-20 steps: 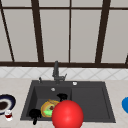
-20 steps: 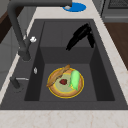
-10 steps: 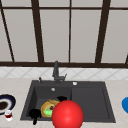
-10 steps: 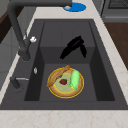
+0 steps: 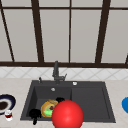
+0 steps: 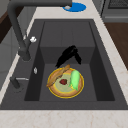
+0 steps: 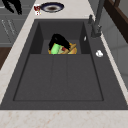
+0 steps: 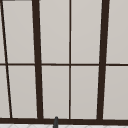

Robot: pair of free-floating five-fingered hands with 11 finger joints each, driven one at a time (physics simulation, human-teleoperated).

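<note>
- Right hand point(image 6: 68, 55): a black hand low inside the deep basin of the dark grey sink point(image 6: 105, 62). In the left side view its fingers point down and towards the yellow-rimmed round plate point(image 6: 65, 93); their tips reach the plate's far rim at the end of the brown elongated piece of food point(image 6: 58, 75). The fingers look fairly straight, but whether they touch or grip anything cannot be told.
- Same hand, right side view point(image 7: 58, 40): it stands over the near side of the plate point(image 7: 72, 51), above the green oblong vegetable point(image 7: 56, 48). In the front view it shows as a dark patch point(image 5: 60, 99) just behind the plate.
- Plate contents (left side view): the green vegetable point(image 6: 74, 80) lies along one side, the brown piece along the opposite edge, and a small dark red morsel point(image 6: 63, 81) sits between them at the centre.
- Left hand point(image 5: 34, 114): it hangs at the sink's front left corner in the front view, fingers drooping and relaxed, holding nothing.
- Large red ball point(image 5: 67, 115): it stands in the front view's foreground, covering part of the plate.
- Surroundings: a dark tap point(image 5: 56, 71) rises behind the basin; a dark blue-rimmed dish point(image 5: 5, 103) with a small red-and-white cup point(image 5: 8, 115) beside it rests on the left counter, and a blue round object point(image 5: 125, 104) on the right counter.
</note>
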